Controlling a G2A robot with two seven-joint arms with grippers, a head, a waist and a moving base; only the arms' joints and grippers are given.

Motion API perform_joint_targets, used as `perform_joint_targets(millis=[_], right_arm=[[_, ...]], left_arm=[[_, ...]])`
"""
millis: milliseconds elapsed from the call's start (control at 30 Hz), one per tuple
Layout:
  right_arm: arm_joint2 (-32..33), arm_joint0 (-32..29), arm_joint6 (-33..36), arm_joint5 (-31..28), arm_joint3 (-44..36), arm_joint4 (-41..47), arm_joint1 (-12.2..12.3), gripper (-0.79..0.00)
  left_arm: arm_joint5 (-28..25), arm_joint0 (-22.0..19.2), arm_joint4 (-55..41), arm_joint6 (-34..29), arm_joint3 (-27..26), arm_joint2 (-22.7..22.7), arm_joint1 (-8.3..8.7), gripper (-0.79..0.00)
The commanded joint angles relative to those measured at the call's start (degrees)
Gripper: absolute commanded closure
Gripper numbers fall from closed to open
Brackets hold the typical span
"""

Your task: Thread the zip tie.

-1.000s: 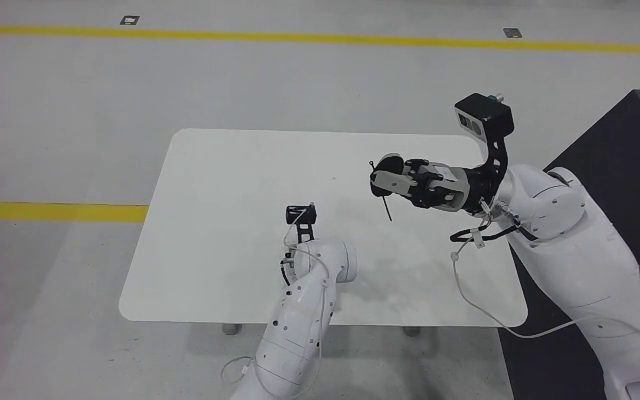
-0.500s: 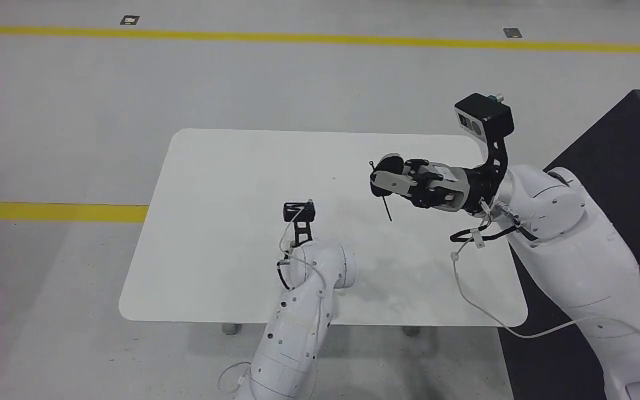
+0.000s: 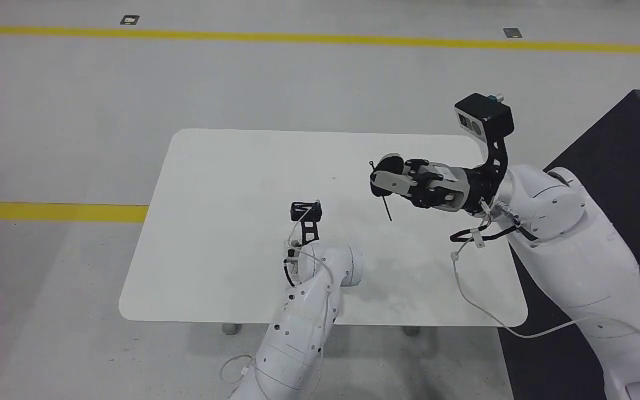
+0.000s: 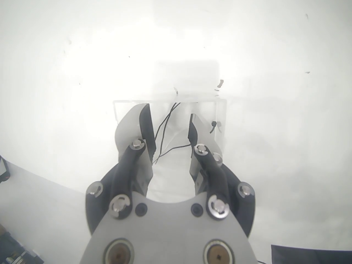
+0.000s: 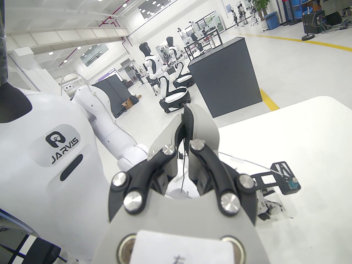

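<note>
Our left fingers part open over a clear box of black ties, our right fingers well apart from it, pinched on a zip tie

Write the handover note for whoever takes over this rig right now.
Right pincer: shut on one black zip tie, held above the table.
Left pincer: open at the clear box, loose ties lying between its jaws, none gripped.
Done: one tie picked up.
Left: thread its tail through its head; no loop shows yet.
</note>
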Motion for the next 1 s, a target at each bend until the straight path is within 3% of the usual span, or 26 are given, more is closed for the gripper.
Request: perform_joint_targets(millis=[0,400,667,767,800,967], right_arm=[[0.0,0.0,0.0,0.0,0.0,0.0,0.0,0.0],[0.0,0.0,0.0,0.0,0.0,0.0,0.0,0.0],[0.0,0.0,0.0,0.0,0.0,0.0,0.0,0.0],[0.0,0.0,0.0,0.0,0.0,0.0,0.0,0.0],[0.0,0.0,0.0,0.0,0.0,0.0,0.0,0.0],[0.0,0.0,0.0,0.0,0.0,0.0,0.0,0.0]], left_arm=[[0.14,-0.38,-0.22,0.14,0.88,-0.36,-0.18,-0.259],[0.53,-2.48,-0.57,0.53,5.2,-2.19,-1.14,-0.246],[0.67,-3.38,-0.4,0.67,7.08,-3.07,-1.6,-0.142],[0.64,-3.59,-0.29,0.65,7.32,-3.13,-1.74,-0.062],[0.63,-3.6,-0.38,0.64,7.3,-3.11,-1.78,0.0],[0.56,-3.3,-0.2,0.56,6.12,-2.62,-1.76,0.0]])
